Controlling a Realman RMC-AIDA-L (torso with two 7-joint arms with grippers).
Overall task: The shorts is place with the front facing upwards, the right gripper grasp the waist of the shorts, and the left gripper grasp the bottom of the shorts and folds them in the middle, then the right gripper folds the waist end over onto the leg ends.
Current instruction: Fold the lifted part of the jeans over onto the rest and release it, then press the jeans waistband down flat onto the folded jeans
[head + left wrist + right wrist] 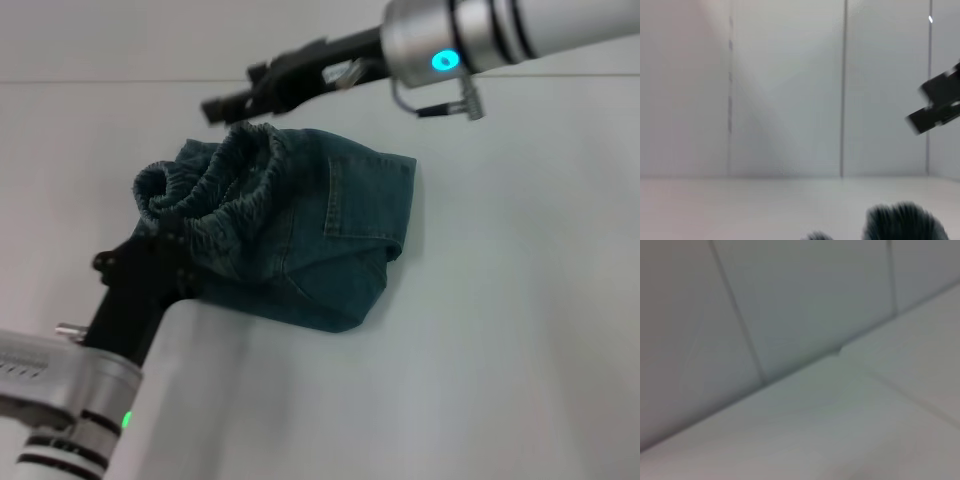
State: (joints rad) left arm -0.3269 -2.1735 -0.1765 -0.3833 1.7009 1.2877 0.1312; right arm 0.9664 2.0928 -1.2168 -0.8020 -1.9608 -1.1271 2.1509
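Shorts (300, 225) sit bunched mid-counter (500, 350), already doubled over, waist (215, 185) ruffled up at the left and hems hidden underneath. Left claw (150, 262) is low at the waist edge, touching or just beside the cloth, grip state can't tell; right claw (240, 100) hovers above the far waist edge, opening, holding nothing. Risk: the bulky waist may spring open or slide when released or regrasped, skewing the fold.
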